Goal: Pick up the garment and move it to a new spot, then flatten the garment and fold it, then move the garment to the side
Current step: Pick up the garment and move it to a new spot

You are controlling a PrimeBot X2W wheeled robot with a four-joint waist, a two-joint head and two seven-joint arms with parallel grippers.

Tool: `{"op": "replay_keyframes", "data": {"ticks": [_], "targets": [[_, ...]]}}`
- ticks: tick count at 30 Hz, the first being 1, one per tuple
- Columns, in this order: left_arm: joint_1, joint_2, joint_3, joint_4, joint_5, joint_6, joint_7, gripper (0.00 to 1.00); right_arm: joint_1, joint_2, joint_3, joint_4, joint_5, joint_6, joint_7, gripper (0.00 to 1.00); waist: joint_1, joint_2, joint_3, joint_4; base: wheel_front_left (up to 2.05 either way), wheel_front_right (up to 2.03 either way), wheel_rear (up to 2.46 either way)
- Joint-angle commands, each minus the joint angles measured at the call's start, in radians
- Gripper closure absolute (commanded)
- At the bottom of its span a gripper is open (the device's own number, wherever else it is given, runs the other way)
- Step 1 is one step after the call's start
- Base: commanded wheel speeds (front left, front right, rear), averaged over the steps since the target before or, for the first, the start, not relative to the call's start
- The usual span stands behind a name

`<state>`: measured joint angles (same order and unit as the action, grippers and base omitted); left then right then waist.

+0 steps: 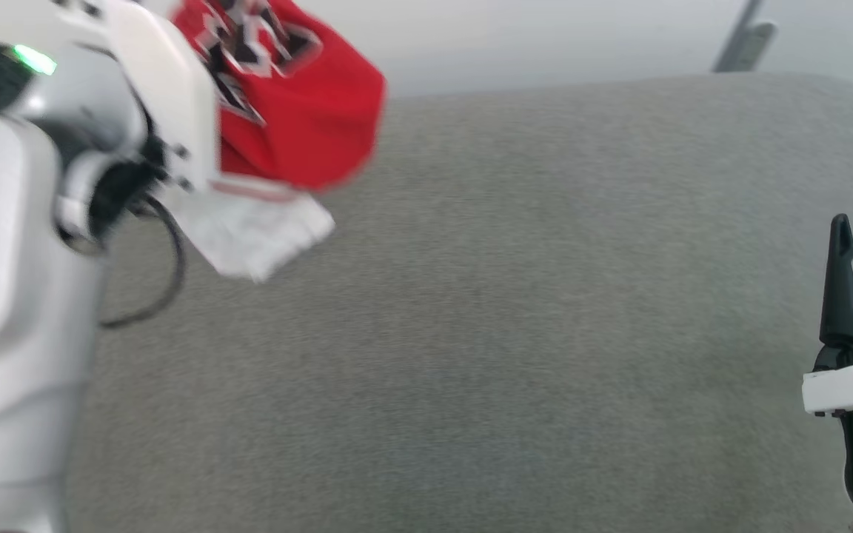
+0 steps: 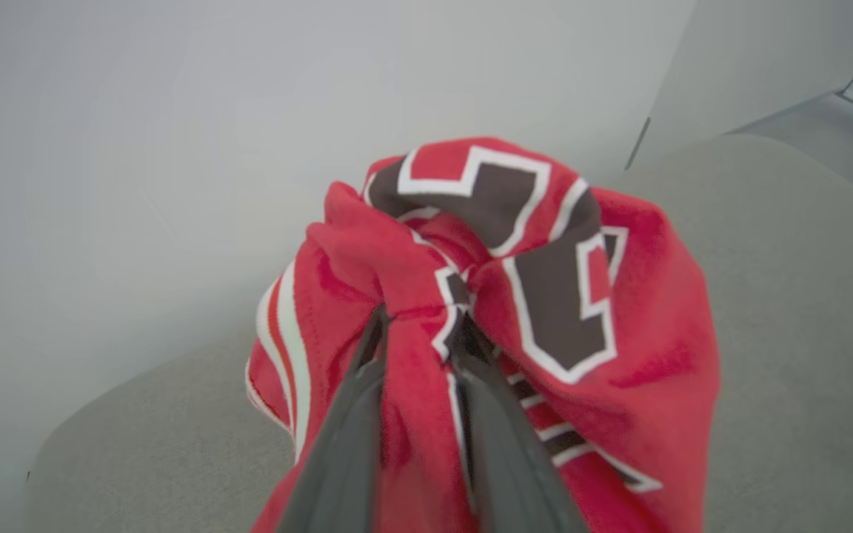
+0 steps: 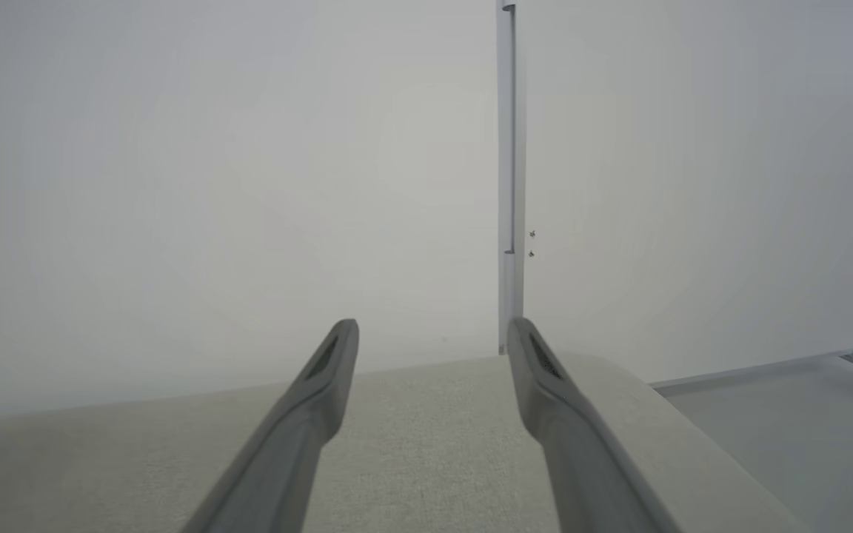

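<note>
My right tool (image 3: 432, 331) sits nearest, fingers spread wide over the grey counter (image 1: 508, 333), holding nothing. Further out on my left, the left tool (image 2: 420, 320) is pinching a bunched fold of the garment (image 2: 619, 333), which hangs above the counter's far left corner, white sleeve dangling, pale wall (image 2: 175, 148) behind

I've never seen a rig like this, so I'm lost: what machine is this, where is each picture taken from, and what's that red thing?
It is a two-armed robot at a grey padded surface. One picture looks down from its head; the other two look along each gripper from that arm's wrist. The left gripper is shut on the garment, a red jersey with a white sleeve, bunched up and seemingly lifted off the surface. The right gripper is open and holds nothing.
</note>
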<state>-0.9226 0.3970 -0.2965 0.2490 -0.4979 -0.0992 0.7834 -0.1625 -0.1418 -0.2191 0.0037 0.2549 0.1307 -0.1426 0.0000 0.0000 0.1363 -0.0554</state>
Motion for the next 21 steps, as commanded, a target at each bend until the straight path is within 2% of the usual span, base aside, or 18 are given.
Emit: {"op": "replay_keyframes", "data": {"ticks": [1, 4, 10, 14, 21], "targets": [[0.038, -0.001, -0.021, -0.043, -0.003, 0.012, 0.045, 1.0, 0.009, 0.01, -0.007, 0.0, -0.003, 0.0, -0.01, 0.0, 0.0, 0.0, 0.015, -0.057, 0.0, 0.0, 0.0], [0.103, -0.014, -0.054, -0.109, -0.024, 0.034, 0.125, 1.0, 0.014, 0.027, -0.011, 0.005, -0.002, 0.0, -0.017, 0.0, 0.0, 0.0, 0.024, -0.087, 0.0, 0.0, 0.0], [0.2, -0.035, -0.123, -0.143, -0.024, 0.038, 0.193, 1.0, 0.012, 0.043, 0.007, 0.025, 0.002, 0.0, -0.028, 0.0, 0.0, 0.0, 0.038, -0.123, 0.0, 0.0, 0.0], [0.261, -0.051, -0.185, -0.071, -0.016, 0.026, 0.203, 1.0, -0.004, 0.057, 0.038, 0.044, 0.006, 0.0, -0.027, 0.0, 0.0, 0.0, 0.044, -0.139, 0.0, 0.0, 0.0], [0.303, -0.1, -0.276, 0.136, -0.001, 0.0, 0.166, 1.0, -0.037, 0.06, 0.109, 0.09, 0.018, 0.0, -0.037, 0.0, 0.0, 0.0, 0.039, -0.156, 0.0, 0.0, 0.0]]}}
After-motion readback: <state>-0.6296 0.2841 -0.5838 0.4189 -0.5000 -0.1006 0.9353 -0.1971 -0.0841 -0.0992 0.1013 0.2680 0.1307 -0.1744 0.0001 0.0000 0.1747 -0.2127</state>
